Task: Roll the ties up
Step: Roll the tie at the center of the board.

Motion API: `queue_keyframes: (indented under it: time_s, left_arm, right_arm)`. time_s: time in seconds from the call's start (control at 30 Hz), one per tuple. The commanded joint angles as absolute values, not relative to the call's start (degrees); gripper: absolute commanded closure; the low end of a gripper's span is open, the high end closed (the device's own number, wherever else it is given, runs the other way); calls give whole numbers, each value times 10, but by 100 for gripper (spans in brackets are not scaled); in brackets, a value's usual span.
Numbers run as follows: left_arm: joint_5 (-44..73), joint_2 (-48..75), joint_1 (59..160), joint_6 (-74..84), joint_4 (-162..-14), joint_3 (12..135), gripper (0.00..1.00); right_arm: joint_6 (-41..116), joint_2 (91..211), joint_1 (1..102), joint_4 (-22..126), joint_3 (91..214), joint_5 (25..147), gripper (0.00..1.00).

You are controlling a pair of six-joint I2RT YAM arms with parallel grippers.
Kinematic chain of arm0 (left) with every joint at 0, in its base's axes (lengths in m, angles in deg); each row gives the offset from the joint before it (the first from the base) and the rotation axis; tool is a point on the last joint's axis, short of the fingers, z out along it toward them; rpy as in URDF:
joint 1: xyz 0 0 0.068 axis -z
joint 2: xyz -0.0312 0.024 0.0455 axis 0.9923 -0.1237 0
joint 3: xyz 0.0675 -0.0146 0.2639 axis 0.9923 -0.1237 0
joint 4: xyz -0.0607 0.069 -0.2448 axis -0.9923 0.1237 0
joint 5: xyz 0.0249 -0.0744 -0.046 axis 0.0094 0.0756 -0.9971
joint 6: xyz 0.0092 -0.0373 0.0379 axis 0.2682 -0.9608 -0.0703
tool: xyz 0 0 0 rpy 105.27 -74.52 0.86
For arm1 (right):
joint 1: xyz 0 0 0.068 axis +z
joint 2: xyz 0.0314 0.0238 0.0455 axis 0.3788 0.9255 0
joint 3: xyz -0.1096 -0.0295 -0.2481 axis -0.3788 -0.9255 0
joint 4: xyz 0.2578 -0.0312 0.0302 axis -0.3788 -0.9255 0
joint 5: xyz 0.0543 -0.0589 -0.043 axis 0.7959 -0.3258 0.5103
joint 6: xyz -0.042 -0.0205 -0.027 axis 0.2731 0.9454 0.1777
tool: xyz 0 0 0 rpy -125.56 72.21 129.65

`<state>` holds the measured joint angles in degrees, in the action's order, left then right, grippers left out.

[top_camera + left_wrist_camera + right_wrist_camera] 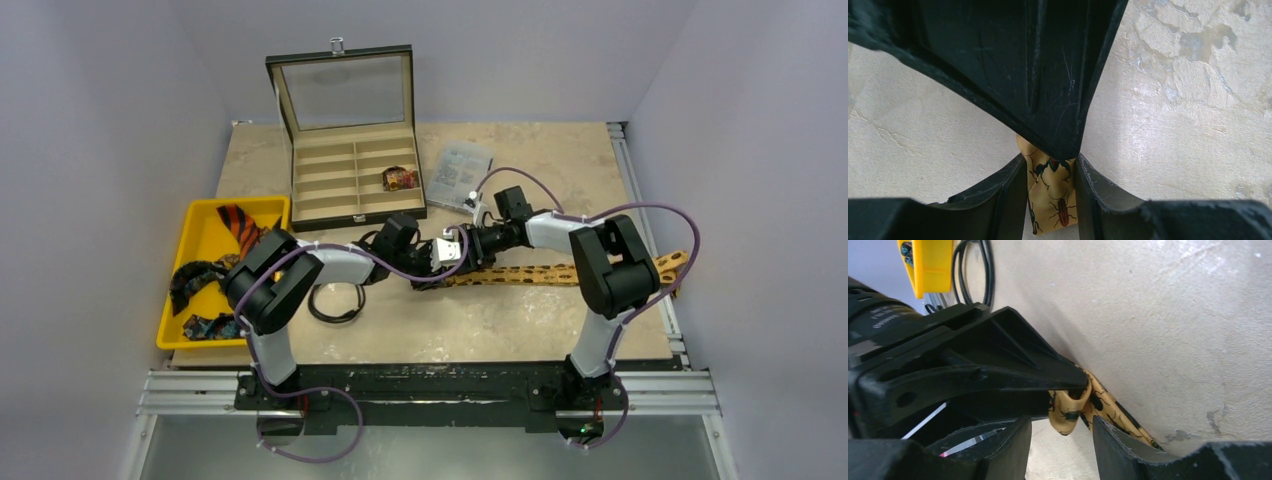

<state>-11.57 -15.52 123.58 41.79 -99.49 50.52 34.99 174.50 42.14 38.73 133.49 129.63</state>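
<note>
My left end effector is clenching the tan-gold beetle-patterned fabric tie at its curl; right end effector straddling it, released; length trailing rightward along bench.

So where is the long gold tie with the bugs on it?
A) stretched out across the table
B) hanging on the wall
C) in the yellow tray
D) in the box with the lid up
A: the gold tie lies stretched across the table out to its right edge, with one end pinched in the left hand.
</note>
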Motion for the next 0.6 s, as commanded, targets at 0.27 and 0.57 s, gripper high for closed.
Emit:
queue_keyframes:
  time_s: [0.27, 0.57]
  left_arm:
    - [-132, -168, 1240, 442, -982, 530, 64]
    - [-158, -163, 1240, 465, -964, 529, 51]
  right_arm:
    - [324, 1760, 427, 427, 1343, 1315, 67]
    - [345, 1768, 425, 396, 1337, 1305, 100]
